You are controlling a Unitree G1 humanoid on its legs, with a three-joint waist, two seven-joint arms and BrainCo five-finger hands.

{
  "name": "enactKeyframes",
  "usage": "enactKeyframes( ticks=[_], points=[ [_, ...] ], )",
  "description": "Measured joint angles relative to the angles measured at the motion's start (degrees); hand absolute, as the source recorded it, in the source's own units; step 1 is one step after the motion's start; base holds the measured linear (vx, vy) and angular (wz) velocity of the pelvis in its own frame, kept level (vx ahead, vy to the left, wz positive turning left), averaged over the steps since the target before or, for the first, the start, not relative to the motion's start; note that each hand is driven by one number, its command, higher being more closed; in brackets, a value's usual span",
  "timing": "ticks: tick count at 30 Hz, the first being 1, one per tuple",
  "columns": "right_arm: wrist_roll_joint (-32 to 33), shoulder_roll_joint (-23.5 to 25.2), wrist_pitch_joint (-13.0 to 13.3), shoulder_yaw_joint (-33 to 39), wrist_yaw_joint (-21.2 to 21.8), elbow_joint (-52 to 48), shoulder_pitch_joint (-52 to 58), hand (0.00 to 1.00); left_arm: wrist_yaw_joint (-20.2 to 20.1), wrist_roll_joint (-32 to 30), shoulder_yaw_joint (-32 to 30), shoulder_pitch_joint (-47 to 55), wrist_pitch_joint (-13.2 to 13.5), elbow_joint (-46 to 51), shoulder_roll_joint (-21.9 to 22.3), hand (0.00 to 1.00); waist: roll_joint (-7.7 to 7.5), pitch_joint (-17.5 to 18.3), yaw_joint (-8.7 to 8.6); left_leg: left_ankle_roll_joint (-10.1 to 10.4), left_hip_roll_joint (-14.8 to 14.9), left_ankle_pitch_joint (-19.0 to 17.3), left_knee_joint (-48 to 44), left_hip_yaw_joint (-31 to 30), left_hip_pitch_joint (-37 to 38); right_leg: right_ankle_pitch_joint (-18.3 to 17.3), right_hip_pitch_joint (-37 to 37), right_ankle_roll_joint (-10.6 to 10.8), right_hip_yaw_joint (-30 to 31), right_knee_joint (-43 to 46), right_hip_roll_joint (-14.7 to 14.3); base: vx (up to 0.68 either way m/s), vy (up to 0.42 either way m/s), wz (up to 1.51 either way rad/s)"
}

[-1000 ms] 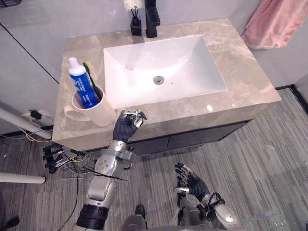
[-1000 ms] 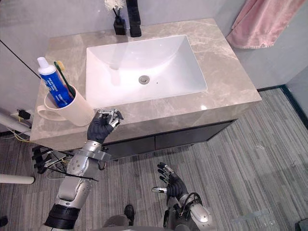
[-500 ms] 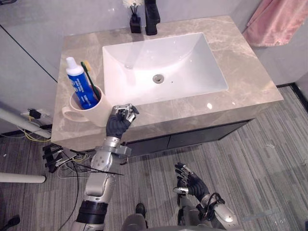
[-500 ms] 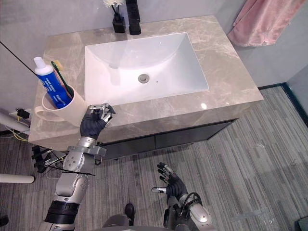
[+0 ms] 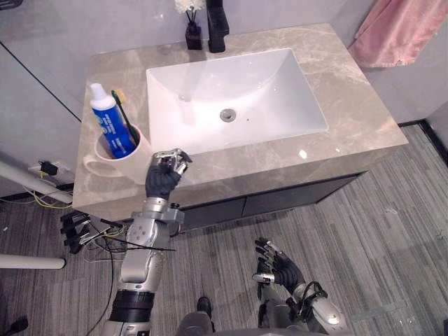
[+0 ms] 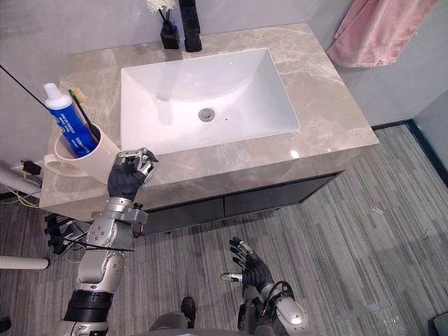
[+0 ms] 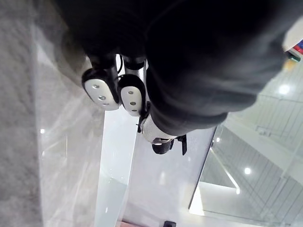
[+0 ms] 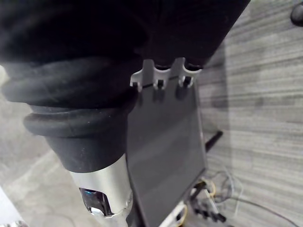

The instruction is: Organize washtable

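Cup (image 5: 117, 159) of cream ceramic, with a side handle, stands on the near left part of the marbled beige worktop (image 5: 350, 91). Nearer than that, low over the grey plank floor (image 5: 378, 238), the right hand (image 5: 278, 267) hangs with its fingers spread apart, holding nothing.

At the worktop's near edge, above the dark cabinet fronts (image 5: 280, 203), the left hand (image 5: 162, 182) is raised upright on a bent arm, just right of the cup. Its fingers (image 5: 172, 155) are curled in on themselves around nothing. Whether it touches the cup's wall cannot be made out. In the left wrist view the dark cover hides most of the hand, and only a few fingertips show.

Inside the cup lean a blue toothpaste tube (image 5: 105, 126) with a white cap and a dark-handled toothbrush (image 5: 126, 122); their lower ends are hidden by the rim.

Farther back lies the white rectangular sink (image 5: 266, 84) with a round metal drain (image 5: 227, 115). Behind it stand a black faucet (image 5: 217, 24) and a small black diffuser bottle (image 5: 192, 35), both cut off at the top. A pink towel (image 5: 399, 28) hangs at the far right, partly out of view.
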State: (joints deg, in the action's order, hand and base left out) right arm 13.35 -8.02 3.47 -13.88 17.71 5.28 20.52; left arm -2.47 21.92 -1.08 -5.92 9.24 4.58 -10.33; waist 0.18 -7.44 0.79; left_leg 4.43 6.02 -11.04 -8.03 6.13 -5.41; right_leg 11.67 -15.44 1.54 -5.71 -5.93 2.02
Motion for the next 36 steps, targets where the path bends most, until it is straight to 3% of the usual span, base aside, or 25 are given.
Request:
enactKeyframes(
  ticks=[25, 36],
  points=[
    [0.0, -0.3, -0.1, 0.1, 0.1, 0.0, 0.3, 0.00, 0.2, 0.0, -4.5, -0.4, 0.8, -1.4, -0.4, 1.00, -0.11, -0.4, -0.03, 0.1, 0.0, -0.2, 0.0, 0.5, 0.2, 0.0, -0.1, 0.0, 0.5, 0.0, 0.1, 0.00, 0.000, 0.00],
    [0.0, -0.3, -0.1, -0.1, 0.2, 0.0, 0.4, 0.00, 0.1, 0.4, -5.4, -1.8, 1.2, -2.3, -1.9, 1.00, -1.02, -1.1, -0.03, 0.1, 0.0, -0.2, 0.0, 0.6, 0.3, 0.1, -0.1, -0.1, 0.7, 0.0, 0.1, 0.00, 0.000, 0.00]
  ],
)
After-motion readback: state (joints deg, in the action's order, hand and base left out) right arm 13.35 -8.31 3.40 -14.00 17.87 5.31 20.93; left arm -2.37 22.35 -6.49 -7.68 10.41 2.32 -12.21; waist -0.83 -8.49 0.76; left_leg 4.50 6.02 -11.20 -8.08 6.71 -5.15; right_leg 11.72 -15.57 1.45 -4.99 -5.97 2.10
